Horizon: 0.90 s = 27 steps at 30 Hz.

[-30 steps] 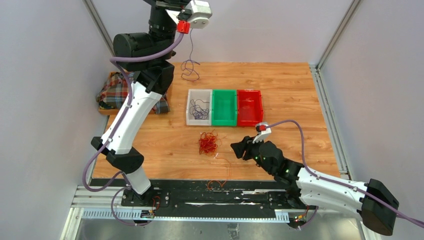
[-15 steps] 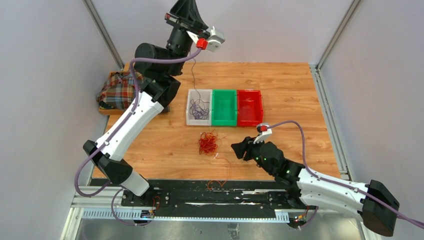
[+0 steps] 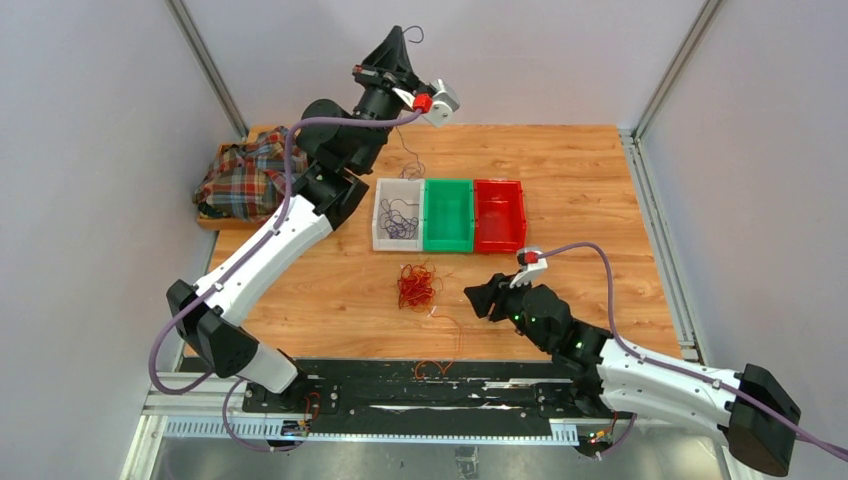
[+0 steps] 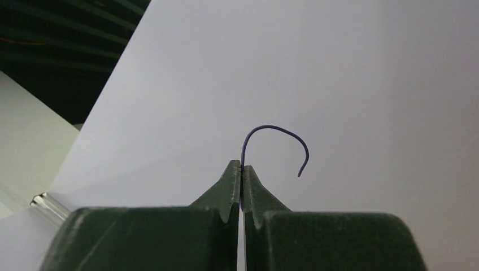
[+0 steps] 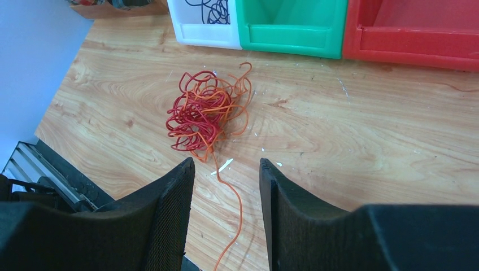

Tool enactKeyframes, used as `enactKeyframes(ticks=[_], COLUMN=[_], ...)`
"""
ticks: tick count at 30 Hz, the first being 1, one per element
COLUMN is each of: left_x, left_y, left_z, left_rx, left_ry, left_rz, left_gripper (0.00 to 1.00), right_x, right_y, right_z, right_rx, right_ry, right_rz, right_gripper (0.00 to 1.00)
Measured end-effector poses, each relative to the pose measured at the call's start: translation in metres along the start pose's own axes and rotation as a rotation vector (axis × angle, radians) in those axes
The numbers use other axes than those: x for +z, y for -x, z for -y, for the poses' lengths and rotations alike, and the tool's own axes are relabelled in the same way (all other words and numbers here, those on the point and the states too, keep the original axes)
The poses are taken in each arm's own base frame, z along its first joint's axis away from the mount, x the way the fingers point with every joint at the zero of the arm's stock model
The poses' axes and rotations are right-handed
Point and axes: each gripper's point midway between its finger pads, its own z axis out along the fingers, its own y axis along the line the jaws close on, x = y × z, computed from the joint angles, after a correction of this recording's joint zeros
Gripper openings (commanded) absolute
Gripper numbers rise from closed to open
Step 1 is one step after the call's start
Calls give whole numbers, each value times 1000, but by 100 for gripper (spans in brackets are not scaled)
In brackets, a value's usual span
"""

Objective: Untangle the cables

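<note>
High over the back of the table, my left gripper (image 3: 402, 42) is shut on a thin purple cable (image 4: 277, 131). Its short end curls out past the closed tips. The rest of that purple cable (image 3: 408, 160) hangs down toward the back of the white bin (image 3: 378, 215), where more purple cables lie. A red and orange clump of cables (image 3: 417, 285) sits on the wood in front of the bins. My right gripper (image 3: 472, 296) hovers low just right of the clump, open and empty. An orange strand (image 5: 237, 209) trails from the clump (image 5: 206, 110) across the wood toward the table's front edge.
A green bin (image 3: 448, 215) and a red bin (image 3: 499, 215) stand in a row to the right of the white one. A plaid cloth (image 3: 245, 180) lies at the back left. A black rail (image 3: 420, 385) runs along the near edge.
The left arm has swung right and lower with the purple cable, and its loose end hangs over the back of the table by the white bin. The right arm has barely moved.
</note>
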Motion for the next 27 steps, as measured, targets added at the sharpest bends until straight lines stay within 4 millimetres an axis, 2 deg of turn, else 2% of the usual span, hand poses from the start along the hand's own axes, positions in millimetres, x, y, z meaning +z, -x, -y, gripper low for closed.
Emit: enactKeyframes(ticks=[5, 8, 11, 17, 24, 27], left_x=[8, 25, 43, 67, 67, 66], left_y=[-8, -5, 3, 20, 36, 41], left_z=[7, -9, -34, -75, -100, -105], left_rx=[8, 11, 15, 12, 17, 16], left_ry=[-13, 35, 106, 252, 339, 352], left_rz=[-24, -16, 6, 63, 129, 153], left_gripper=[1, 1, 0, 1, 0, 1], right_x=[-2, -2, -2, -1, -4, -3], right_y=[2, 1, 0, -2, 3, 2], right_z=[1, 2, 3, 3, 0, 1], right_rx=[5, 4, 2, 1, 9, 9], right_ry=[1, -1, -3, -3, 9, 7], right_rz=[13, 11, 7, 2, 19, 17], right_gripper=[46, 45, 45, 44, 44, 44])
